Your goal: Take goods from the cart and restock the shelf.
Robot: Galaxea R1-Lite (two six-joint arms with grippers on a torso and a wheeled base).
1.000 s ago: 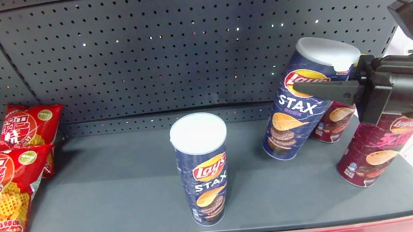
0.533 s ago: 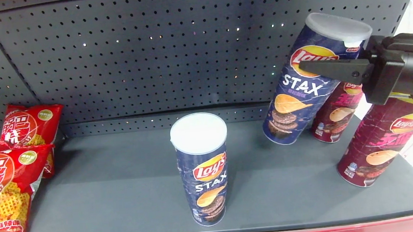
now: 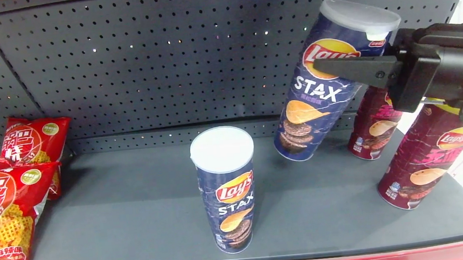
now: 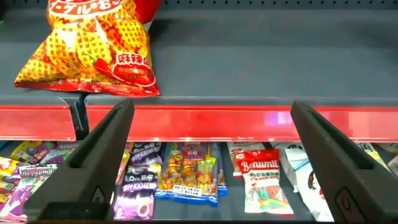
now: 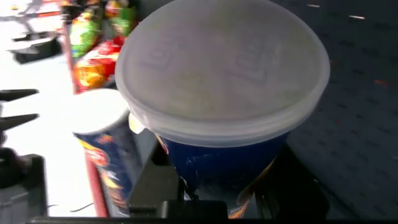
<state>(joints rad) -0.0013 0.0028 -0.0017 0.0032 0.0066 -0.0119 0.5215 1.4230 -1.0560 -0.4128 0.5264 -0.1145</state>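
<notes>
Clamping a tilted blue chip can (image 3: pixel 316 98) in the right gripper (image 3: pixel 348 65), up off the shelf (image 3: pixel 138 211) beside a maroon can (image 3: pixel 373 125). Holding the left gripper (image 4: pixel 211 106) wide open, empty, by the shelf's red edge (image 4: pixel 199 122).

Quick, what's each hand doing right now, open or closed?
Left hand: open, empty.
Right hand: closed on the tall dark-blue cylindrical chip can with clear plastic lid.

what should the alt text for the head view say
The right gripper holds a blue chip can near its lid, tilted and lifted over the back right of a grey shelf. A second blue can stands upright at front centre, two maroon cans stand at the right, and two red snack bags sit at the left.
</notes>
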